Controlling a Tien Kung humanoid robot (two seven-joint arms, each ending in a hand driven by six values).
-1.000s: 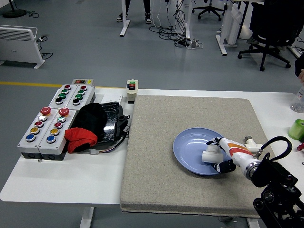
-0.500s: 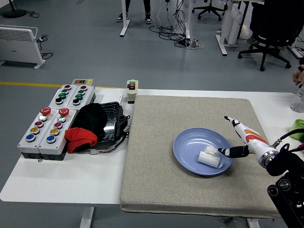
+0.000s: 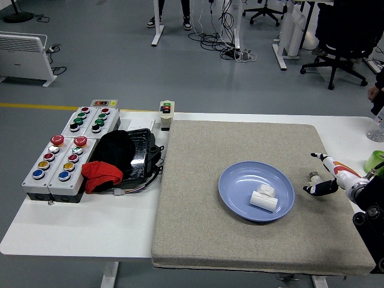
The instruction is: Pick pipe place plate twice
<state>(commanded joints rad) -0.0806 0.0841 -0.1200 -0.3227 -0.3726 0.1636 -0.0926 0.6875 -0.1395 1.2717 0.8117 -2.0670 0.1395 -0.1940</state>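
Note:
A blue plate (image 3: 240,180) sits on the grey mat, right of centre. A white pipe fitting (image 3: 263,198) lies on the plate's right half. A second small pipe fitting (image 3: 313,177) stands on the mat just right of the plate. My right hand (image 3: 316,174) is off the plate at the mat's right edge. Its fingers are spread and hold nothing, and the small fitting sits between its forefinger and thumb. My left arm is out of view.
The grey mat (image 3: 210,240) covers the table's right half. Button boxes (image 3: 66,150) and a black and red bundle (image 3: 117,159) lie at the left. A small switch box (image 3: 166,114) stands at the mat's far left corner. A green object (image 3: 377,162) and a person's hand (image 3: 374,92) show at the right edge.
My right hand drew back from the white pipe fitting on the plate to the right, off the plate. The fitting stays on the plate.

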